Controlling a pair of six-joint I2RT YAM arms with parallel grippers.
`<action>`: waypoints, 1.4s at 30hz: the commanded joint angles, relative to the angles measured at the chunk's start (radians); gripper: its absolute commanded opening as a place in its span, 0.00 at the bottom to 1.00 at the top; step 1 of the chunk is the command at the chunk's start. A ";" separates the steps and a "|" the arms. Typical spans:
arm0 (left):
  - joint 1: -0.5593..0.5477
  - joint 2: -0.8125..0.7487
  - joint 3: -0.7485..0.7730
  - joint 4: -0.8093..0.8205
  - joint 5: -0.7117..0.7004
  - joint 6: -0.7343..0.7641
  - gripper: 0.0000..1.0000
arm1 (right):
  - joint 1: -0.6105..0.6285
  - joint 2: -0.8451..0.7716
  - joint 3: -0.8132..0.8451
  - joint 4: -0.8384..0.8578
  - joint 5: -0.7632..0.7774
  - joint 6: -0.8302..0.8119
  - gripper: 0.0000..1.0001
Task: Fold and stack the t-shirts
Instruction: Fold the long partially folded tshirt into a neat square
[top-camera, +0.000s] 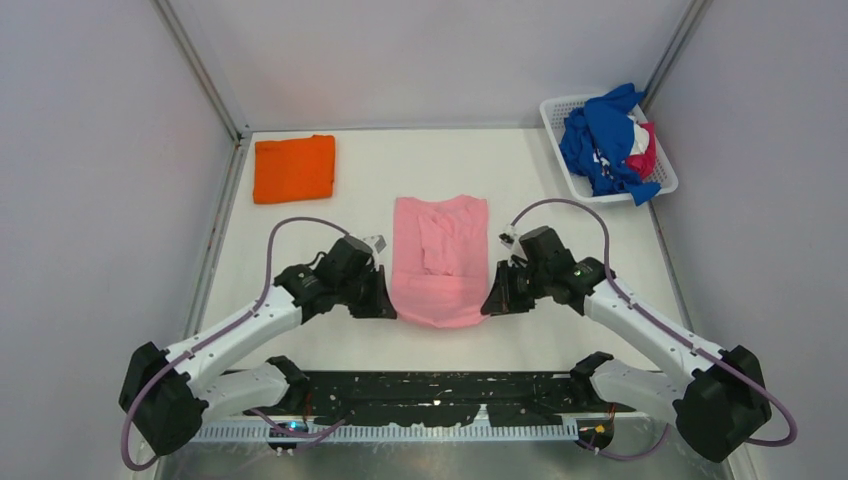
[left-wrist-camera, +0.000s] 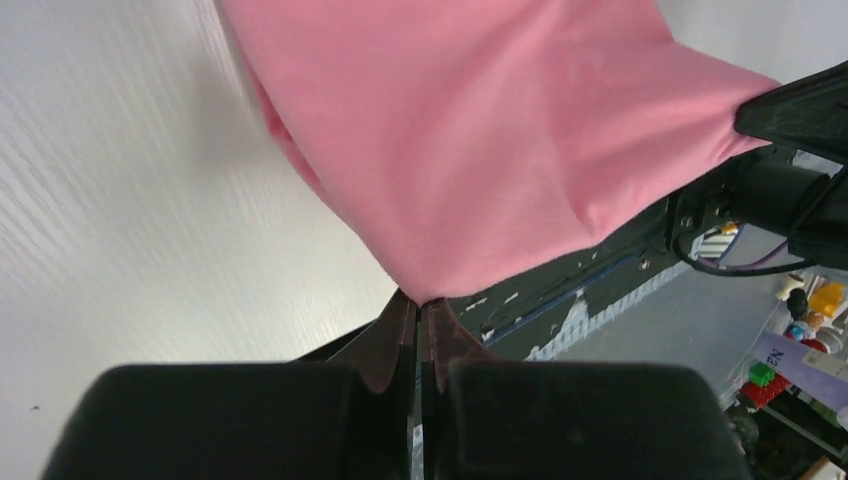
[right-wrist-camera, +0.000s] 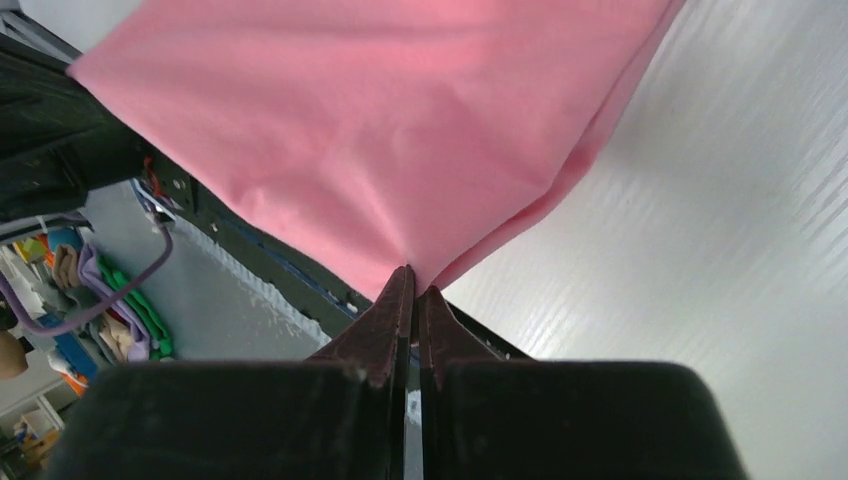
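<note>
Left fingers (left-wrist-camera: 390, 342) and right fingers (right-wrist-camera: 385, 328) tight on pink t-shirt (top-camera: 440, 262); blue tee (top-camera: 592, 135) in basket (top-camera: 553, 109).

The top camera looks down on the white table (top-camera: 300, 215); both wrist cameras closely face one soft light-pink cotton t-shirt (top-camera: 440, 262) from opposite sides.

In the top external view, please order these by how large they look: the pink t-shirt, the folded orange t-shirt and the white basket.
Largest: pink t-shirt.
Next: white basket, though it stands farther from the camera.
Smallest: orange t-shirt, folded.
</note>
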 joint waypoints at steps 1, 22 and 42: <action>0.041 0.065 0.115 -0.005 -0.065 0.070 0.00 | -0.045 0.036 0.120 0.059 0.003 -0.033 0.05; 0.277 0.498 0.628 0.013 -0.026 0.185 0.00 | -0.326 0.404 0.481 0.181 -0.111 -0.096 0.05; 0.365 0.893 1.001 -0.065 -0.010 0.229 0.00 | -0.404 0.749 0.722 0.236 -0.124 -0.081 0.05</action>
